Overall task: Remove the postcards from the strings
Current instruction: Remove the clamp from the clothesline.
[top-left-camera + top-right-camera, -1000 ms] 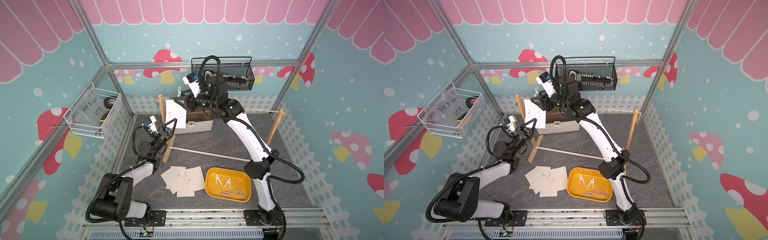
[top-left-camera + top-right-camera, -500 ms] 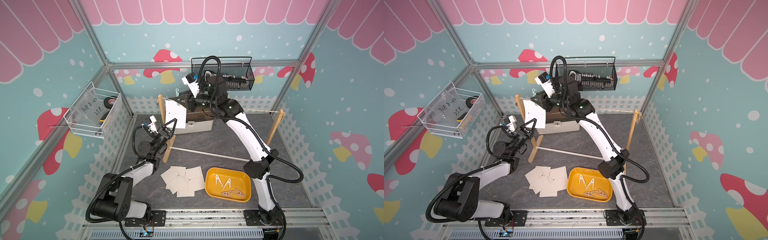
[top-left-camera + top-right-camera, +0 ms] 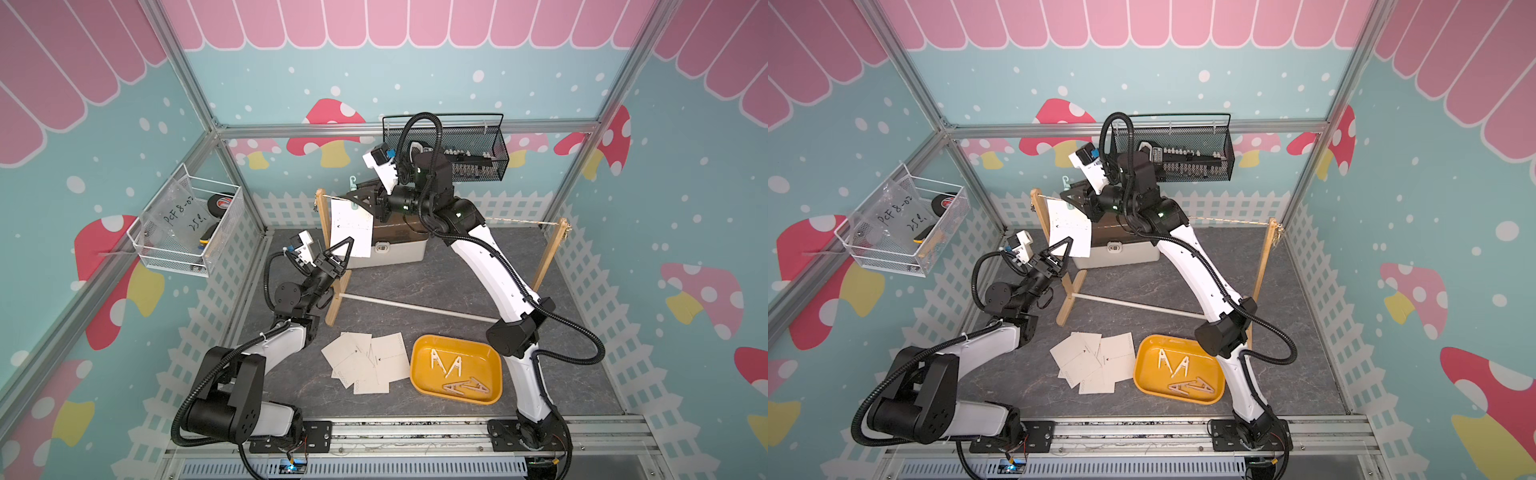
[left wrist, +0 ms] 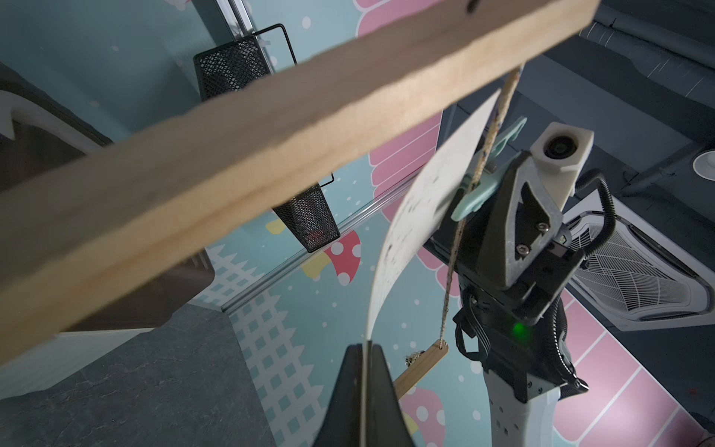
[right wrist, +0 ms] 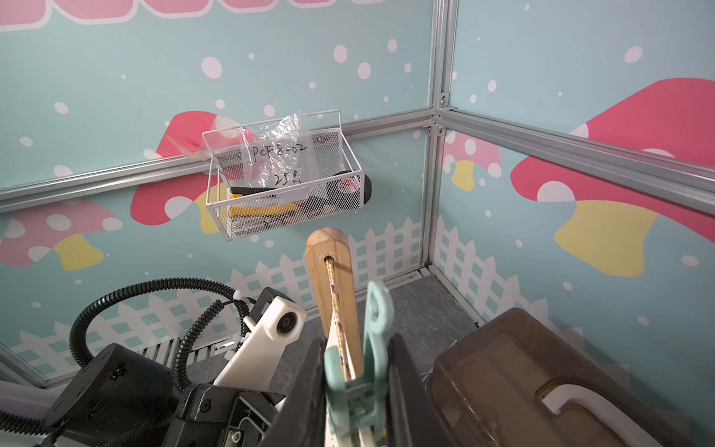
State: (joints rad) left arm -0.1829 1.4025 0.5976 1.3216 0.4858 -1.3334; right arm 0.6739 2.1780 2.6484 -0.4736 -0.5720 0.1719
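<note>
Postcards [image 3: 365, 365] are mostly lying piled near the tabletop's [image 3: 457, 270] front edge beside the yellow tray [image 3: 414, 370] of clothespins, while one last postcard [image 3: 351, 226] is hanging from the twine [image 3: 515, 221], the left gripper [image 4: 363, 350] pinching its lower edge and the right gripper [image 5: 356, 371] squeezing its teal clothespin [image 5: 377, 309].

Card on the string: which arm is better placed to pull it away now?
The left arm. Its jaws are shut on the card's lower edge, so it can likely draw it down. The right arm's jaws are occupied pinching the green peg on the string.
</note>
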